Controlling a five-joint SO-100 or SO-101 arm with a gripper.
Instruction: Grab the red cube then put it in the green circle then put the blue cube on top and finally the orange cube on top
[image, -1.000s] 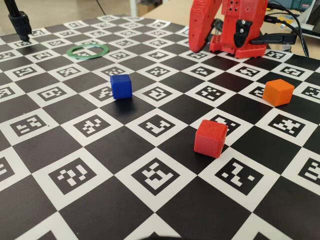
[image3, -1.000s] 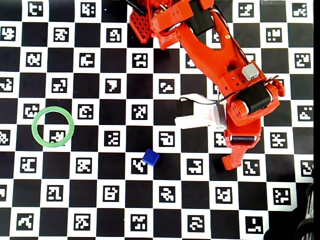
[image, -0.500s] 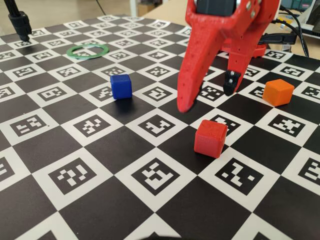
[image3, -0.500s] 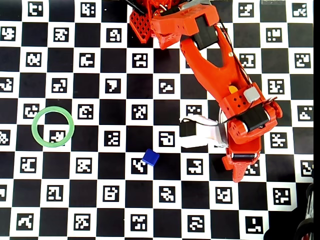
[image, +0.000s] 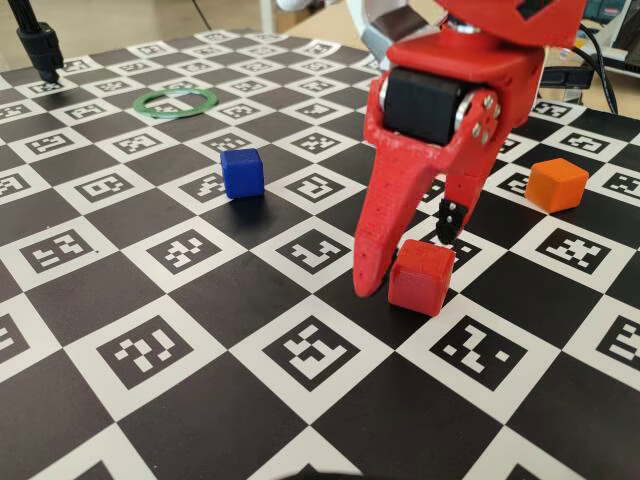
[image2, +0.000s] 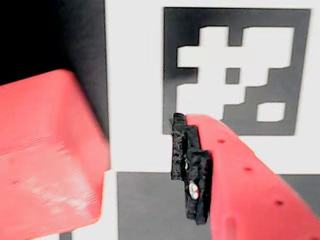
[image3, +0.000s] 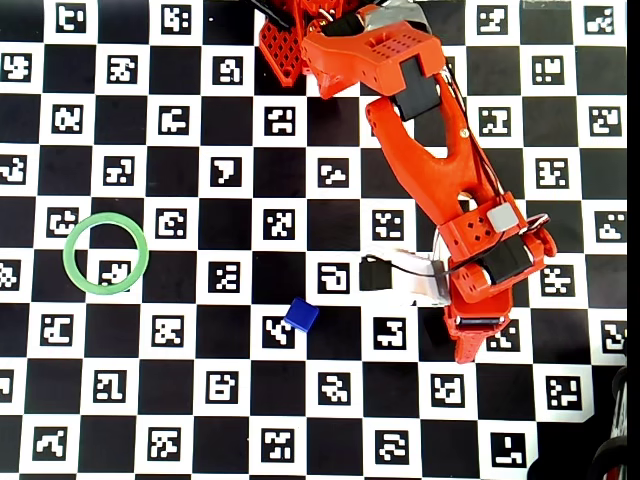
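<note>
Red two-finger hand hangs low over the checkerboard-patterned table, jaws apart, straddling the small matte red cube near the table's middle; the deep-blue cube sits apart; the bright-orange cube lies toward the right edge; the thin green ring lies near the far-left corner.

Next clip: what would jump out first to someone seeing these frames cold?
The red arm's end effector dominates the fixed view, lowered over the red cube with its fingers spread to either side, not closed on it. Around it, the checkerboard of coded squares fills the table, with the blue cube left of the arm, the orange cube at right and the green circle empty at far left.
</note>
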